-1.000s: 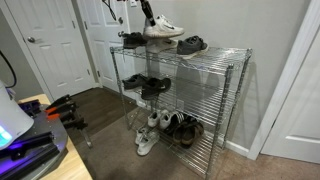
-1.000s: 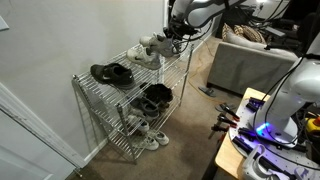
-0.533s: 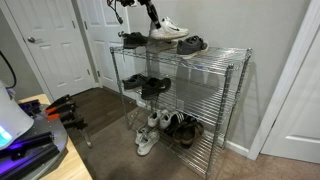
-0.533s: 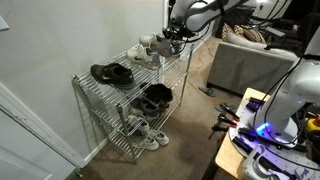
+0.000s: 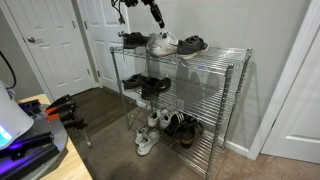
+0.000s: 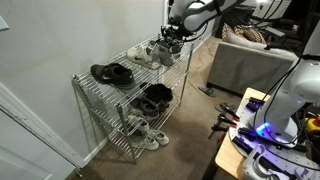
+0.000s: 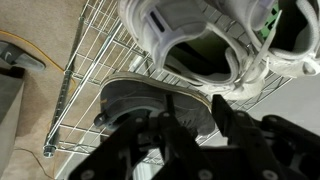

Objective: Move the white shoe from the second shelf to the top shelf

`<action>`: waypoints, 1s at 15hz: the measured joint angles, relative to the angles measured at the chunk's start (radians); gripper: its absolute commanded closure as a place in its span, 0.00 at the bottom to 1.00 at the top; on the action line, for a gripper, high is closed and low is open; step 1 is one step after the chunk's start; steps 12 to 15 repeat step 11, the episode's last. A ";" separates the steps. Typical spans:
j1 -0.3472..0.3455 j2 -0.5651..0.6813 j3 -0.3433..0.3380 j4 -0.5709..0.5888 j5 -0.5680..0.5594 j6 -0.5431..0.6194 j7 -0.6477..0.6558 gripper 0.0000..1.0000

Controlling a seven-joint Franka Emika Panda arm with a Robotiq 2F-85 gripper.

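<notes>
Top shelf (image 5: 226,52): white shoe (image 5: 163,44), flanked by black shoes (image 5: 192,44), is occupying one end. The shelf's other end is lying bare. Space above the shelf is standing open.

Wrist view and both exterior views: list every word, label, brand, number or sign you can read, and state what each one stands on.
No text can be read in any view.
white shoe: no brand or label legible; the wrist view is blurred.
dark shoes on the top shelf: too small to show any marking.
blue-lit device in an exterior view: any lettering is too small to read.
</notes>
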 measured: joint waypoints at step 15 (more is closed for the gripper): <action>0.015 -0.037 0.000 -0.005 -0.001 -0.012 -0.003 0.00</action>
